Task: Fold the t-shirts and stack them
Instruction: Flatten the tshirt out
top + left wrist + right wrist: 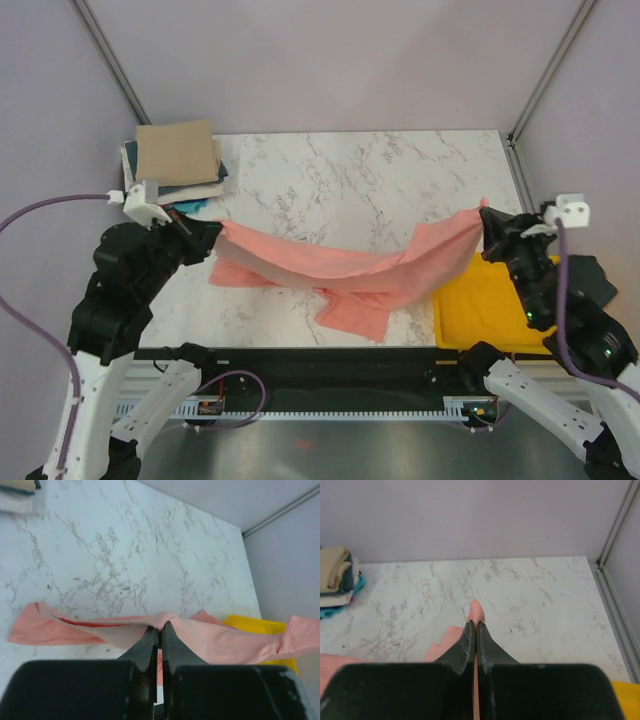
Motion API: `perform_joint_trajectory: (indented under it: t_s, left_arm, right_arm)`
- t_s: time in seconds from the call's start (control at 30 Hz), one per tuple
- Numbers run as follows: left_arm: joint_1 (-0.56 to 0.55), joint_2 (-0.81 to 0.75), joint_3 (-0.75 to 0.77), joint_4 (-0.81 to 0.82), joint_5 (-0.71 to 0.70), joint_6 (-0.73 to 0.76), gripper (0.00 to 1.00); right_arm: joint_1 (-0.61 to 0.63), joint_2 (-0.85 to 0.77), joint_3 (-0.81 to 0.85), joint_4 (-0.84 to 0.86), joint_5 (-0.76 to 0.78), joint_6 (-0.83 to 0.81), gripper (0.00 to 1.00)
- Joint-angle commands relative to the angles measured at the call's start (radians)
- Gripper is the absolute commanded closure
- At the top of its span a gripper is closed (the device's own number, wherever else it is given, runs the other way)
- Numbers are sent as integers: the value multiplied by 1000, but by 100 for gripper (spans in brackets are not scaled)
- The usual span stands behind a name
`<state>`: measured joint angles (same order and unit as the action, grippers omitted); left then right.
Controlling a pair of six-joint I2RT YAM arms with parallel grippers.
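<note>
My left gripper (212,234) and right gripper (485,224) each pinch one end of the pink shirt (340,268), which hangs between them, its middle sagging onto the table (380,180). I judge this the spreading step: next I must draw it taut and lay it flat, before folding it for the stack (178,158) at the far left.

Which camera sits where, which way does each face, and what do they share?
Top external: above and behind the arm bases, looking down on the marble-patterned table; both arms show, left claw and right claw shut on the salmon-pink cloth t-shirt.
Left wrist: on the left arm, facing the table's far right corner; its black fingers pinch the shirt, yellow plastic tray beyond.
Right wrist: on the right arm, facing the back wall; its fingers grip pink cloth, pile of folded t-shirts far left.
Shared: all show that shirt.
</note>
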<state>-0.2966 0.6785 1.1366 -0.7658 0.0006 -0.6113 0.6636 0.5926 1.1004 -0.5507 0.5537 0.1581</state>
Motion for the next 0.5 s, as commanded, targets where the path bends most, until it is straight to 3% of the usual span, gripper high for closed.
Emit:
perform_joint_trajectory:
  t_s: [0.0,0.2,0.47]
  left_arm:
    - [1,-51,147,-118,-56,97,98]
    - [1,-151,412,-116,-65,217,98]
    - [1,-212,508,26,-111,367,98]
  right_arm:
    - [-4,-112,78,72,-96,-74,100]
    - [-5,-264,157,141,-303,-89,100]
    - [-13,-183,424,158,-279,-181,100]
